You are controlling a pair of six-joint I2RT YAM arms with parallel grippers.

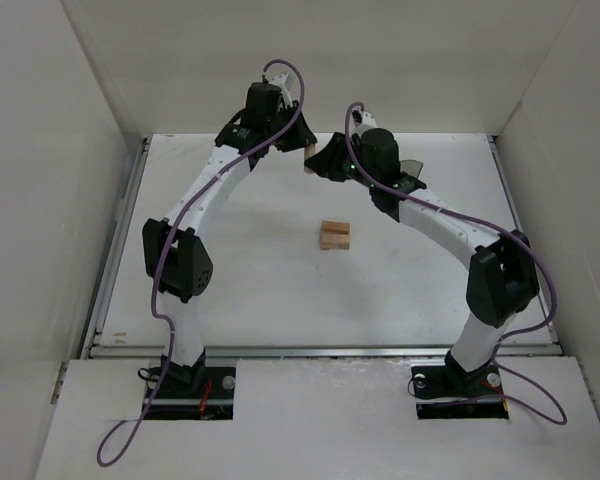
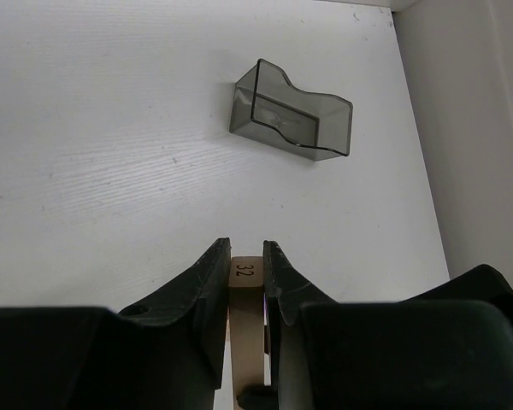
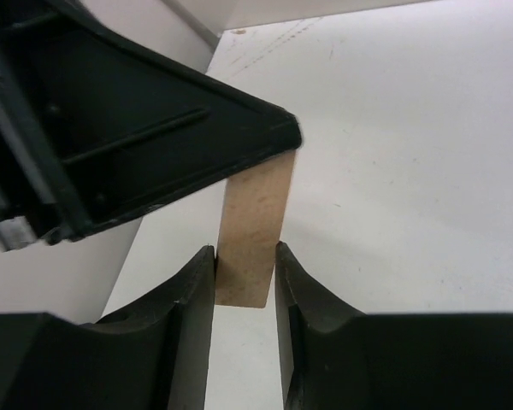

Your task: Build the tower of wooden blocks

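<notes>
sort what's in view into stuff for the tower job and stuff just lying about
For the job:
- tower, mid-table
- block, gripped at once by left gripper and right gripper

Lying about:
- bin, upright on the table

Both arms arch out from their bases and meet nose to nose at the far middle. The left arm (image 1: 215,190) bows up from the left and the right arm (image 1: 450,225) curves over from the right. The left gripper (image 2: 246,256) is clamped on one wood block (image 2: 245,273), its fingers (image 2: 209,278) pressed flat to both sides. The right gripper (image 3: 245,256) has the free end of that same block — its fingers (image 3: 192,290) touch it on each side.
</notes>
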